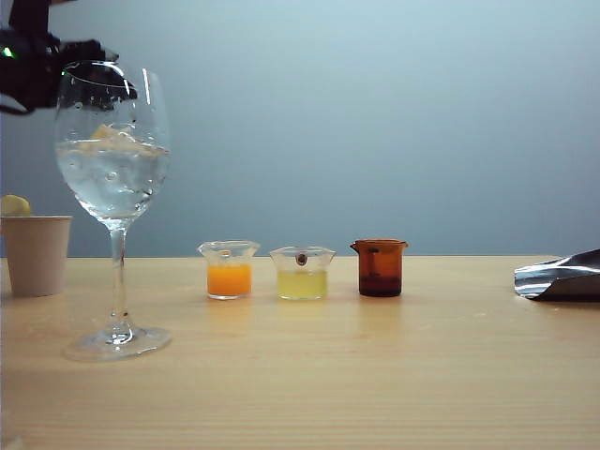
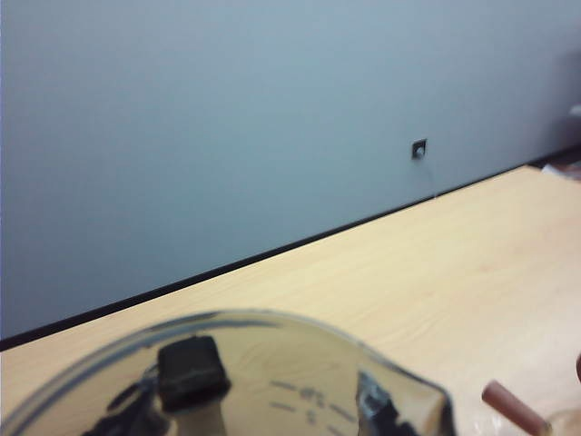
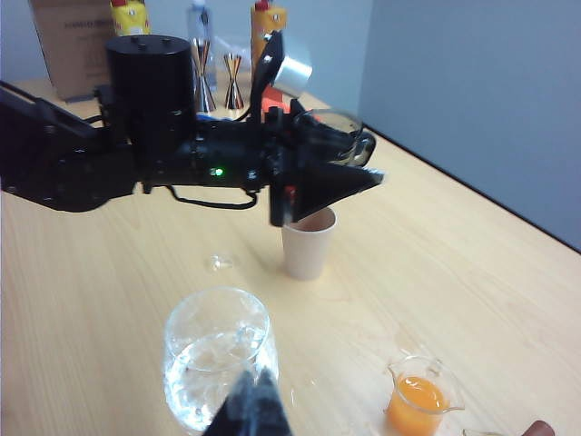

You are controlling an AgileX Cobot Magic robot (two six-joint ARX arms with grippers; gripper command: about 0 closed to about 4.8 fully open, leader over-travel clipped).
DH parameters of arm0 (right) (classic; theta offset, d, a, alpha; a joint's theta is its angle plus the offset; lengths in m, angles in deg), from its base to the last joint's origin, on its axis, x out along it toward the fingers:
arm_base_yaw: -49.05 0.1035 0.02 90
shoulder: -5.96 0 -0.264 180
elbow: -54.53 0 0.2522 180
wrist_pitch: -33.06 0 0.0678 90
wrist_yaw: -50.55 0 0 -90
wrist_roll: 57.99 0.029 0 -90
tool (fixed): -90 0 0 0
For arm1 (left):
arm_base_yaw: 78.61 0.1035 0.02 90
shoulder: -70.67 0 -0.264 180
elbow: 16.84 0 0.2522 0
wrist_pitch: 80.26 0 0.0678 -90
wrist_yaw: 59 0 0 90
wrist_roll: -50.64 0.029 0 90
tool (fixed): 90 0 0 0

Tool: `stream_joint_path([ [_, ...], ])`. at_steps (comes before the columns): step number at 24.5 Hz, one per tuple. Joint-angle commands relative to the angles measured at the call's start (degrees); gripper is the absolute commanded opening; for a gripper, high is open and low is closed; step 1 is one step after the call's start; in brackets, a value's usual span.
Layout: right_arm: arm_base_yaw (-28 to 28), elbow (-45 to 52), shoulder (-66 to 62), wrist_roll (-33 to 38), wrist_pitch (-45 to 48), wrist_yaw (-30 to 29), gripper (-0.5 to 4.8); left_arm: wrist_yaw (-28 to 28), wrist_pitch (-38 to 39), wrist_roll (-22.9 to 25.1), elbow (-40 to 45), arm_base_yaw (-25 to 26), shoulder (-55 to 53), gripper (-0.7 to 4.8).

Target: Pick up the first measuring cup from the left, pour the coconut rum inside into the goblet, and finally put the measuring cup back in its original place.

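Note:
The goblet (image 1: 113, 169) stands at the table's left, its bowl about half full of clear liquid and ice; it also shows in the right wrist view (image 3: 218, 359). My left gripper (image 3: 331, 163) hangs high behind the goblet, over a paper cup, shut on the smoky measuring cup (image 3: 338, 127). In the left wrist view the measuring cup (image 2: 300, 400) sits between the fingertips (image 2: 192, 374), and its rim fills the near edge. Whether any coconut rum is in the cup, I cannot tell. My right gripper (image 1: 561, 277) hangs high above the table, its fingers together and holding nothing.
A beige paper cup (image 1: 36, 253) stands left of the goblet. Right of the goblet runs a row of small cups: orange liquid (image 1: 229, 270), pale yellow liquid (image 1: 302, 274), amber-brown cup (image 1: 380, 268). Bottles, jiggers and a cardboard box (image 3: 68, 41) stand on the far side.

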Motion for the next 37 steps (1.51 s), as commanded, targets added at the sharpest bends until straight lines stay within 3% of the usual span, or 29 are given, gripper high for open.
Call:
stream_joint_path([
  [1, 0.0, -0.2, -0.9, 0.1, 2.1, -0.2, -0.06, 1.2, -6.2, -3.7, -0.3, 0.0, -3.1, 0.66],
  [10, -1.2, -0.2, -1.5, 0.1, 8.3, -0.2, -0.06, 1.7, -11.3, -3.8, -0.4, -1.2, -12.6, 0.66],
  [26, -1.4, -0.2, -1.9, 0.1, 8.1, -0.1, -0.06, 1.3, -12.7, -4.7, -0.3, -4.4, -21.6, 0.66],
  [37, -1.4, -0.2, -1.9, 0.1, 7.1, -0.3, -0.06, 0.3, -15.5, -2.5, -0.3, -4.6, -28.3, 0.66],
])
